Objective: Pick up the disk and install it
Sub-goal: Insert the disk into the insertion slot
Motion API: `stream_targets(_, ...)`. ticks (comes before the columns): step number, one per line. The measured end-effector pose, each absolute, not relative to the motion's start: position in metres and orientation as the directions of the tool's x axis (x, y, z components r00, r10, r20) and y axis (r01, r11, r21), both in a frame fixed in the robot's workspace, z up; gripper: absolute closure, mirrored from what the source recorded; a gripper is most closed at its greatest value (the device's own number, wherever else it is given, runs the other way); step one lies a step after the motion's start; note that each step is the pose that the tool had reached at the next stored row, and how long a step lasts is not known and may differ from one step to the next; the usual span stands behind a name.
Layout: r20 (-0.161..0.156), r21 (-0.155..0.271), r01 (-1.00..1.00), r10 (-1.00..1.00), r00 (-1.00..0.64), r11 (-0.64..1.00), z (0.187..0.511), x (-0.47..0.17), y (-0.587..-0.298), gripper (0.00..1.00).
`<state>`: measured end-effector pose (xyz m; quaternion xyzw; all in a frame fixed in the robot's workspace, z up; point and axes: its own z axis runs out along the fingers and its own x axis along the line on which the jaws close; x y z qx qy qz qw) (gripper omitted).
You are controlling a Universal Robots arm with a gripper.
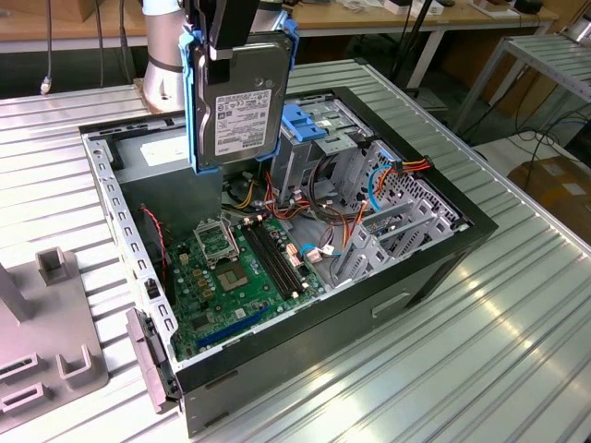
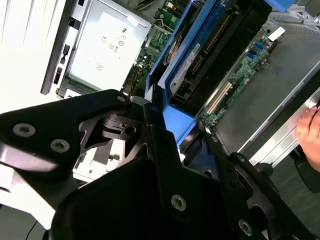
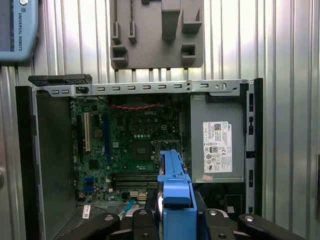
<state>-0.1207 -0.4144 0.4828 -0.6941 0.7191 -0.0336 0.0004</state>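
Observation:
The disk (image 1: pixel 242 103), a grey metal hard drive in a bright blue carrier rail, hangs upright above the rear part of the open computer case (image 1: pixel 434 254). My gripper (image 1: pixel 222 44) is shut on its upper edge, black fingers clamping the blue rail. In the second wrist view the disk (image 2: pixel 197 55) runs away from the gripper (image 2: pixel 162 117), with the motherboard below it. The first wrist view looks down the blue rail (image 3: pixel 175 192) into the case. The disk hangs just beside the drive cage (image 1: pixel 323 152) with its blue latch (image 1: pixel 309 125), on the exterior view's left of it.
The motherboard (image 1: pixel 245 263) lies on the case floor, with loose red and orange cables (image 1: pixel 406 168) near the cage. The power supply (image 3: pixel 217 145) fills one corner. A grey fixture (image 1: pixel 46 346) stands at the exterior view's left. A person's hand (image 2: pixel 310 132) rests by the case edge.

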Motion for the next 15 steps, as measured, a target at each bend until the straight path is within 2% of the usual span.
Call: stream_targets(15, 0.046, -0.049, -0.998, -0.998, -0.036, 0.034, 0.483, -0.121, -0.427, 0.63)
